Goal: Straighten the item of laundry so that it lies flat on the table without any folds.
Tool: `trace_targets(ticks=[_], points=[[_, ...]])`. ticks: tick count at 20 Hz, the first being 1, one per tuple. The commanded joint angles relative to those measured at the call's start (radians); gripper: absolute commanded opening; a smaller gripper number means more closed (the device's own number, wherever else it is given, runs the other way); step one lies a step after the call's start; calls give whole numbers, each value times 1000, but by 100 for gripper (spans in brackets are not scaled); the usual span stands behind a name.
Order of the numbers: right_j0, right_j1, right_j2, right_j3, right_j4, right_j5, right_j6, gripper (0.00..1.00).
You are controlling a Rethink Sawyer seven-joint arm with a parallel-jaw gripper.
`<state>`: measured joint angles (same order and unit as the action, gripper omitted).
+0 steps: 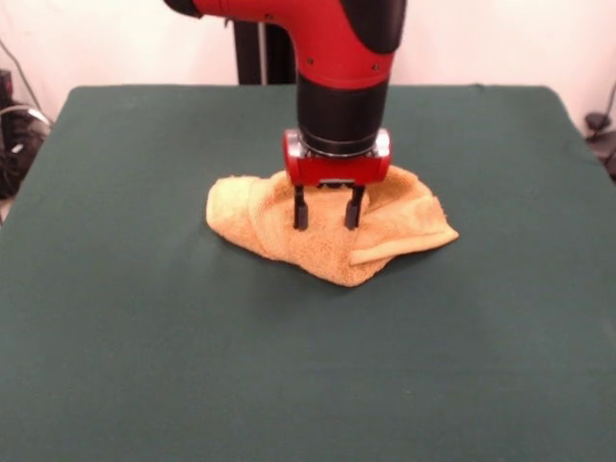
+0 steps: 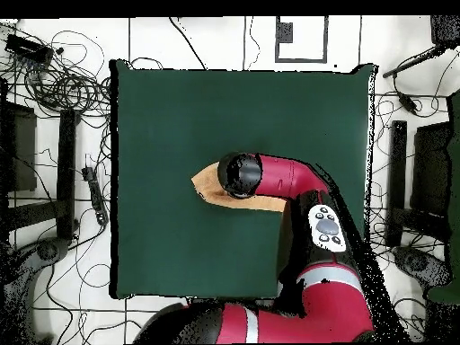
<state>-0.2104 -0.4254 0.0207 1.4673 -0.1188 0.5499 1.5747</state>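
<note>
We hover our gripper (image 1: 328,218), jaws spread, over the bunched towel (image 1: 404,226); next we pinch a fold and pull it flat across the tabletop (image 1: 144,337).

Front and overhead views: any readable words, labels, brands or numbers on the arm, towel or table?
None can be read.
Arm: the grey button panel carries marks too small to read.
Towel: no label visible.
Table: plain green cloth, no text.
</note>
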Motion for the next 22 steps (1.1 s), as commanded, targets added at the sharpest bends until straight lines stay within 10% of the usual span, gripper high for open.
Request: trace_targets(ticks=[1,22], points=[[-2,61,126,87,16,-61,104,100],[-11,55,123,119,22,-85,129,100]])
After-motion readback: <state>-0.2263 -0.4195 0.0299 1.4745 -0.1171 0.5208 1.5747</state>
